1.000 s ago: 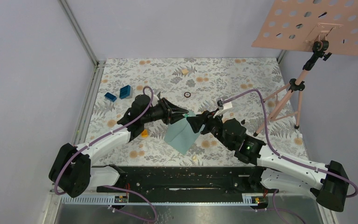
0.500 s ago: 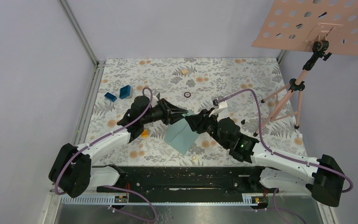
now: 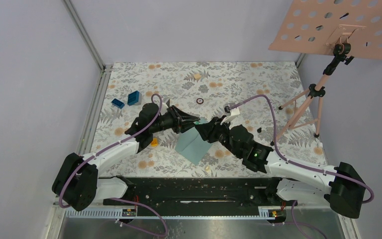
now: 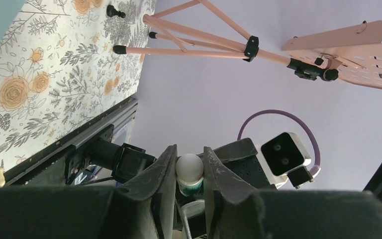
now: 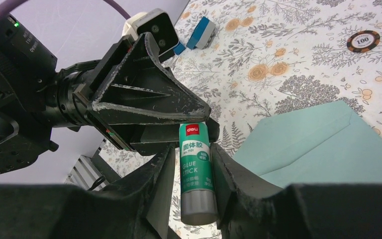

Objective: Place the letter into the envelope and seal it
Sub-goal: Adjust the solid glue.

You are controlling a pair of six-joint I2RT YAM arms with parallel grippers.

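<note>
ok, both arms meet over the envelope (image 3: 191,145), which lies flat on the floral table (image 3: 229,79) directly under the fingers. its pointed flap crease shows in the right wrist view. letter isn't visible anywhere; likely already inside, can't confirm.

left gripper (image 4: 189,152) is clamped on the white-topped end of a green glue stick (image 5: 195,169). right gripper (image 5: 194,154) is closing around the barrel, not yet gripping it, grey base sticking out toward the camera. so the stick is held at one end, off the table. looks like an uncapping step before gluing the flap.

handling, my read: the envelope is thin paper, light and floppy, creases easily and slides on the cloth. take it by the flap tip or a side edge, and pin the body while the flap is pressed down. the stick is light, rigid, smooth plastic. it may twist or slip in the jaws, so keep the grip mid-barrel and pull straight along its axis.

vs a second ago: right jaws were wider and set back from the left fingers. now the right arm has pushed in leftward and the jaws have narrowed around the stick. left arm and envelope look unmoved.
</note>
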